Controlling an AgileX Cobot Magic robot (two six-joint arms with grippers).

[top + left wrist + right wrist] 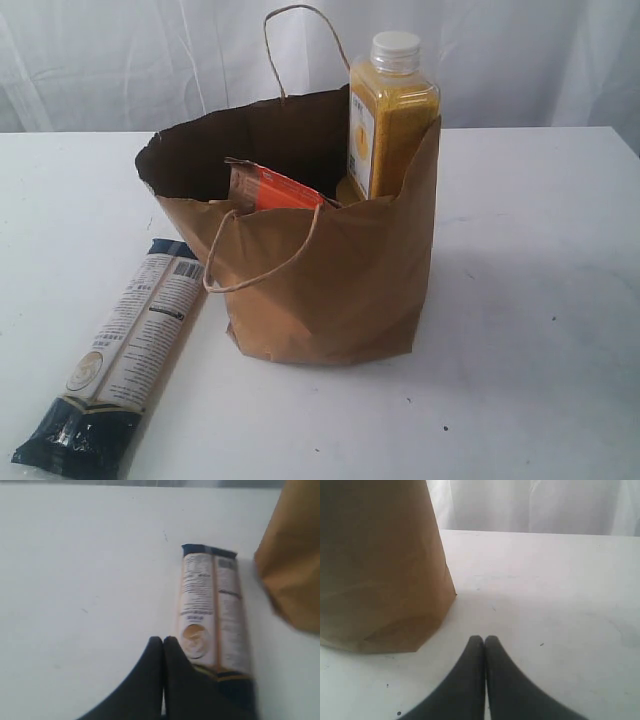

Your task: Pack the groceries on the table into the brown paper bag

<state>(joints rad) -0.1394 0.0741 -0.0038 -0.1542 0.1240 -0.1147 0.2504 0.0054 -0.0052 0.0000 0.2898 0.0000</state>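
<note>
Bag (340, 290) mouth free at left; bottle (392, 115) blocks rt, pouch (277, 190) front.

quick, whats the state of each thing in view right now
brown paper bag, upright, mouth open
yellow-grain bottle, standing in the bag, cap on
brown pouch, inside the bag, corner poking up
long packet, flat on the table beside the bag
left tool, shut, empty, by the packet
right tool, shut, empty
</note>
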